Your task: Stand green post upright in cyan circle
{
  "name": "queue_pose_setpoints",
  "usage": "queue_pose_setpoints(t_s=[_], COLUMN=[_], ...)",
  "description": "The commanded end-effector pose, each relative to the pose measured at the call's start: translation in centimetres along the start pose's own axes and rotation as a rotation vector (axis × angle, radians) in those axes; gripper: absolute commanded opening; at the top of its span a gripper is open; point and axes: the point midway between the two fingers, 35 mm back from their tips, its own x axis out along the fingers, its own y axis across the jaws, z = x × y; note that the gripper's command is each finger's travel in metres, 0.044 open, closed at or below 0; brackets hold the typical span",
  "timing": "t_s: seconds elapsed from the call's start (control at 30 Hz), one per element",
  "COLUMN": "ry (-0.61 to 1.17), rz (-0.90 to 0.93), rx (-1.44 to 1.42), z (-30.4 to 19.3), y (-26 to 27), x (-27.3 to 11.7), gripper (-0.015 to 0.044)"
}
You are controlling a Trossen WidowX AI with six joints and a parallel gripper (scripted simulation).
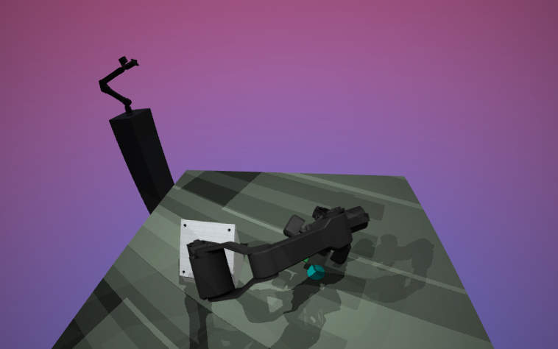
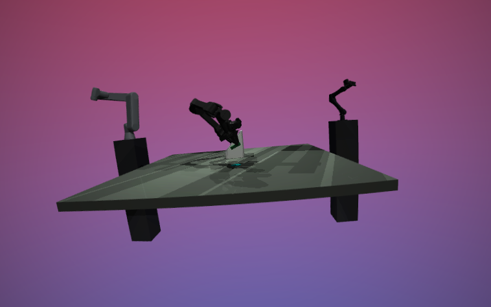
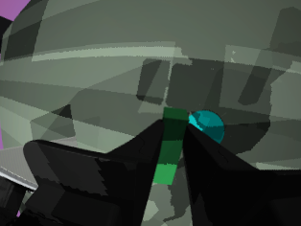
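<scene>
The gripper is shut on the green post, with one finger on each side of it. In the exterior view the post is held tilted, above the table. In the top view only a small green part shows below the forearm, and the fingertips are hidden. The cyan circle lies flat on the table. It is below the post in the exterior view and just right of the post's far end in the wrist view. Shadow covers part of it.
The arm's white base plate stands on the table, left of the circle in the top view. A black pillar with a small black arm stands beyond the table. Another pillar bears a grey arm. Dark shadows cross the table.
</scene>
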Motion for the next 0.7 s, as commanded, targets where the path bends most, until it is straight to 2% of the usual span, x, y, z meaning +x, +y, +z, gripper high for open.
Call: queue_pose_setpoints(t_s=[0.0, 0.67], ry=[-0.031, -0.172], rz=[0.016, 0.061], rx=[-0.006, -0.016], z=[-0.03, -0.07], y=[0.2, 0.25], x=[0.11, 0.48], gripper=[0.0023, 0.0023])
